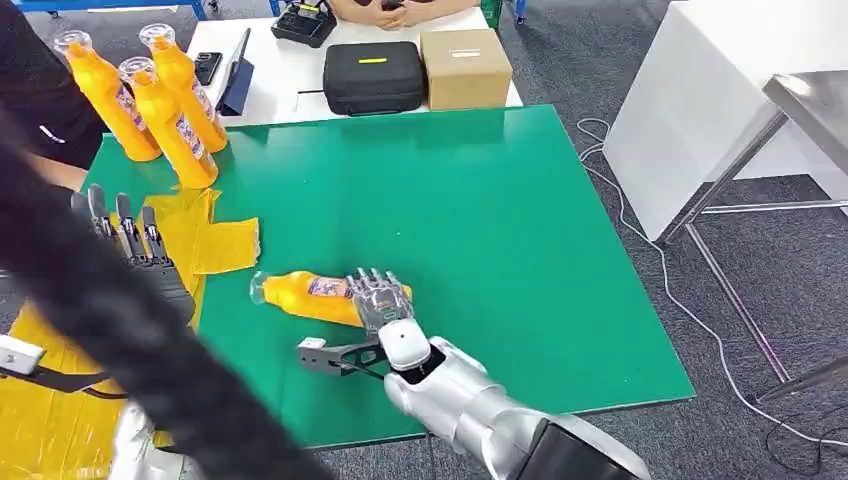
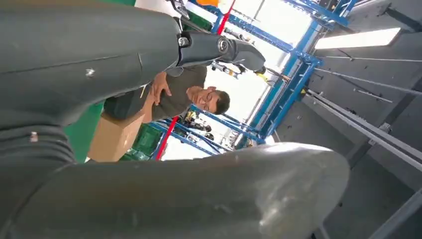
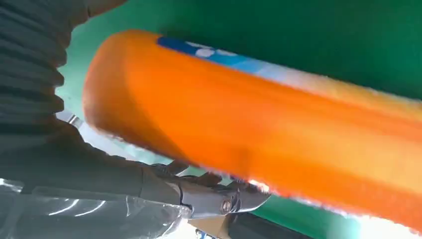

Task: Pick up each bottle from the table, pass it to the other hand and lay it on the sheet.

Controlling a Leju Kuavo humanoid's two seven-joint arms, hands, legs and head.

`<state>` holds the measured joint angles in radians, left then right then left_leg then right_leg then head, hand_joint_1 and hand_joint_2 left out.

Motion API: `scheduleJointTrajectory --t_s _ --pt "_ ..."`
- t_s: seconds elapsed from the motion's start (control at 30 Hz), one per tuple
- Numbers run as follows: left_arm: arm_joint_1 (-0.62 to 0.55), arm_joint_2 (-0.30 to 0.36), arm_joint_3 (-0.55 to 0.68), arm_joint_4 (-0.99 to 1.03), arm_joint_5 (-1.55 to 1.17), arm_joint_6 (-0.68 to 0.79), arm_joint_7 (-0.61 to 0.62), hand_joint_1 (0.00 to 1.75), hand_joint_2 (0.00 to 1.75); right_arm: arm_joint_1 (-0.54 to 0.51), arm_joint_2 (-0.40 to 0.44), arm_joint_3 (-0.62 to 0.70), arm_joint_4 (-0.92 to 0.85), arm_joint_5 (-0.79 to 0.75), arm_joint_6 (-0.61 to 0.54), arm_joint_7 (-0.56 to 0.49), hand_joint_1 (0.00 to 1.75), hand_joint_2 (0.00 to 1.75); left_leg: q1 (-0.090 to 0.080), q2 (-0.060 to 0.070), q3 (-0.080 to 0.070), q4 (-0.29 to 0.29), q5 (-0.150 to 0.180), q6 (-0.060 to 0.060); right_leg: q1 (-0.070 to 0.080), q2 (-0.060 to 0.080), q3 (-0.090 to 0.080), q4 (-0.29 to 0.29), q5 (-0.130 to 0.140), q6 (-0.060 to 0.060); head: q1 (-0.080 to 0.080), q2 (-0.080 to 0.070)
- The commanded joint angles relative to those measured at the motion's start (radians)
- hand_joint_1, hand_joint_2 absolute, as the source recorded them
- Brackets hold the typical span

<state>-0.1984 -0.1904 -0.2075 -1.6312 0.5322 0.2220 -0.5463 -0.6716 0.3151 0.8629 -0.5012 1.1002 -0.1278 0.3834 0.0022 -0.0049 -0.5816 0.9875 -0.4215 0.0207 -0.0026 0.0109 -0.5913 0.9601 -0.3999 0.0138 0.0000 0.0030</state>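
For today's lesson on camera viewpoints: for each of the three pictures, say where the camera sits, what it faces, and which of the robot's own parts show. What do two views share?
Head view: high on the body, looking down at the green table; shows left hand and right hand open at the lying bottle.
Left wrist view: behind the left hand, facing a person.
Right wrist view: behind the right hand.
Shared: that bottle.

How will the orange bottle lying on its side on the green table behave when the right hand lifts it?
The orange bottle looks round and smooth, so it may roll or slip if the right hand loosens. It appears full of liquid, so probably rather heavy for its size. Its walls seem rigid plastic, unlikely to fold.
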Motion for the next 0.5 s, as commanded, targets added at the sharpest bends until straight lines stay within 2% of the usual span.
scheduleJointTrajectory --t_s 0.03,0.27,0.3,0.33,0.5 --pt "-0.02 0.01 0.009 0.068 -0.001 0.003 -0.001 0.0 0.0 0.016 -0.035 -0.039 0.087 0.038 0.026 0.012 0.0 1.75 0.0 -0.003 0.006 -0.002 -0.001 -0.001 0.0 -0.004 0.007 -0.002 -0.002 0.0 0.0 0.0" --pt "-0.006 0.019 0.0 0.074 0.006 -0.002 0.001 0.0 0.0 0.026 -0.051 -0.052 0.1 0.054 0.051 0.016 0.0 1.75 0.0 -0.003 0.005 -0.002 0.0 -0.001 0.0 -0.004 0.006 -0.002 -0.001 0.0 0.0 0.0" --pt "-0.006 0.021 -0.002 0.079 0.01 -0.006 0.002 0.0 0.0 0.03 -0.055 -0.059 0.101 0.051 0.061 0.01 1.36 1.75 0.0 -0.004 0.007 -0.003 0.0 -0.001 0.0 -0.005 0.007 -0.003 -0.001 0.0 0.0 0.0" --pt "-0.007 0.022 -0.004 0.083 0.011 -0.007 0.002 0.0 0.0 0.032 -0.057 -0.061 0.103 0.051 0.066 0.01 1.75 1.75 0.0 -0.003 0.006 -0.003 0.0 -0.001 0.0 -0.004 0.007 -0.003 -0.001 0.0 0.0 0.0" --pt "-0.011 0.031 -0.006 0.088 0.018 -0.002 -0.003 0.0 0.0 0.047 -0.052 -0.077 0.099 0.052 0.084 -0.019 1.75 1.75 0.0 -0.003 0.007 -0.003 0.0 -0.001 0.0 -0.004 0.008 -0.003 -0.001 0.0 0.0 0.0"
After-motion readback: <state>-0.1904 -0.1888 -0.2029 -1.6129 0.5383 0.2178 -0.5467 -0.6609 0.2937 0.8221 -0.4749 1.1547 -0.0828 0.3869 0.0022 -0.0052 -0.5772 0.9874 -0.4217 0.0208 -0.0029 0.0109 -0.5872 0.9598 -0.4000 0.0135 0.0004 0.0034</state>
